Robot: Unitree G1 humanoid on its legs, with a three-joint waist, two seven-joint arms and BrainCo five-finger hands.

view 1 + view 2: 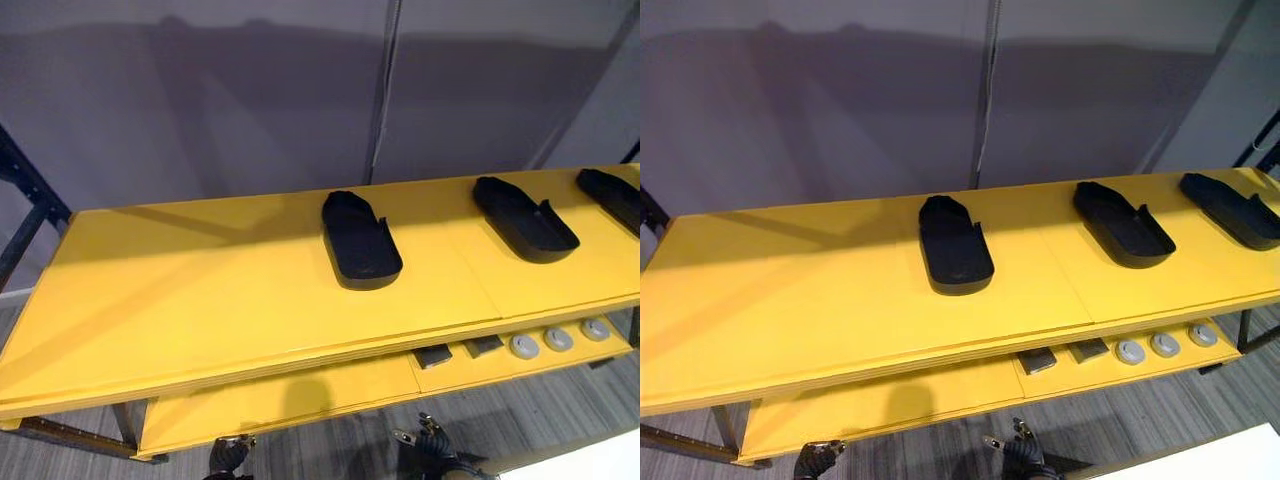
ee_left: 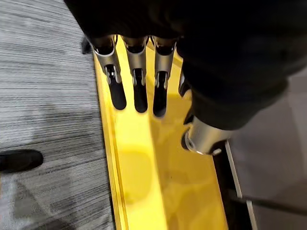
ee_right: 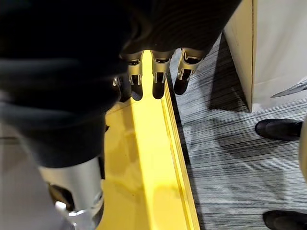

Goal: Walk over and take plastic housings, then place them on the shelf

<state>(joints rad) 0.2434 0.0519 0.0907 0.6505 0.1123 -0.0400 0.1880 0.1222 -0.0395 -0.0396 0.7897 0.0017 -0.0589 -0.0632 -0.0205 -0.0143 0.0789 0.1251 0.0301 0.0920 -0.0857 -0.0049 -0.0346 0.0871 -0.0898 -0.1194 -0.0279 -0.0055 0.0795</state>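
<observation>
Both arms hang low in front of yellow shelf point(image 1: 200, 290); left hand point(image 2: 138, 72) released, fingers straight over shelf's yellow edge, grasping nothing; right hand point(image 3: 158, 72) same, fingers straight, empty; on top board lie three black plastic housings, apart from each other: middle housing point(image 1: 360, 240), next housing point(image 1: 523, 218), end housing point(image 1: 612, 195); all well apart from hands.

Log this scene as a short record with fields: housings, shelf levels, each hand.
housings: three on top, none held: middle black plastic housing, right black housing, far-right black housing at the view's edge
top level: yellow top board
lower level: yellow lower board with grey round discs and dark square pieces
left hand: fingers straight, empty, low by the shelf edge
right hand: fingers straight, empty, low by the shelf edge
</observation>
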